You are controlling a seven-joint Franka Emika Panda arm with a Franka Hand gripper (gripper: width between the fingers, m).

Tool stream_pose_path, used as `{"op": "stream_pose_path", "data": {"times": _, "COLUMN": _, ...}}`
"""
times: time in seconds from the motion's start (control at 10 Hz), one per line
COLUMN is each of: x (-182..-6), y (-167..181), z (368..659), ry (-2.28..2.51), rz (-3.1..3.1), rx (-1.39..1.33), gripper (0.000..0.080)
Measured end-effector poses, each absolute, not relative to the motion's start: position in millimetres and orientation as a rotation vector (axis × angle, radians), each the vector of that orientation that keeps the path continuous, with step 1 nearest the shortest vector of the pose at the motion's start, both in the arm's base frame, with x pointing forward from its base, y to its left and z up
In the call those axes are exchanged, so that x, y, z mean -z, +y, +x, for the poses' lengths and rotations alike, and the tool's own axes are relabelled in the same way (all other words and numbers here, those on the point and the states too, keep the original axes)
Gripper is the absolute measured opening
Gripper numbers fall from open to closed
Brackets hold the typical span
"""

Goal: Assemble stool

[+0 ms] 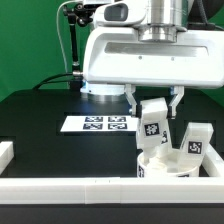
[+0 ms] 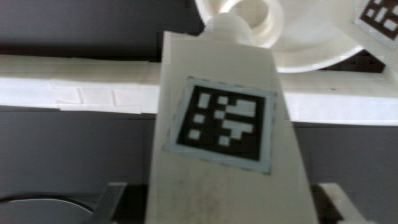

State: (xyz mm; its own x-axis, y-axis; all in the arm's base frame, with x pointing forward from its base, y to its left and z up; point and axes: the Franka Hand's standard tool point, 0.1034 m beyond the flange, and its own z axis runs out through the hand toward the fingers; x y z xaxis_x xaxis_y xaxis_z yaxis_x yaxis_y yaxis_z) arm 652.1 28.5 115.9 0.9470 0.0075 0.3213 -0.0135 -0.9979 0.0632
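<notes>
A white stool leg [image 1: 152,124] with a black-and-white tag stands upright between my gripper's [image 1: 153,104] fingers, which are shut on its upper part. Its lower end is at the top of the round white seat disc [image 1: 150,168], low on the exterior view's right. A second tagged leg [image 1: 191,141] stands tilted on the seat's right side. The held leg [image 2: 222,120] fills the middle of the wrist view, reaching from my gripper [image 2: 222,205] toward the seat [image 2: 302,45]. One finger [image 2: 118,200] shows on each side of it. Where leg meets seat is visible in the wrist view.
The marker board [image 1: 100,123] lies flat on the black table, left of the seat. White border bars run along the front [image 1: 70,190] and the left edge [image 1: 8,152]. One bar [image 2: 71,88] crosses the wrist view behind the leg.
</notes>
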Motion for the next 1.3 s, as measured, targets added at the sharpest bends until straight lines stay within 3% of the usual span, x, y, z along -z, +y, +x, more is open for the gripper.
{"op": "stream_pose_path", "data": {"times": 0.2, "x": -114.9, "y": 28, "z": 653, "ry": -0.003, "rz": 3.030, "rx": -0.523, "gripper": 0.0327}}
{"op": "stream_pose_path", "data": {"times": 0.4, "x": -120.0, "y": 37, "z": 656, "ry": 0.032, "rz": 2.975, "rx": -0.760, "gripper": 0.0327}}
{"op": "stream_pose_path", "data": {"times": 1.3, "x": -103.2, "y": 38, "z": 643, "ry": 0.045, "rz": 2.975, "rx": -0.740, "gripper": 0.0327}}
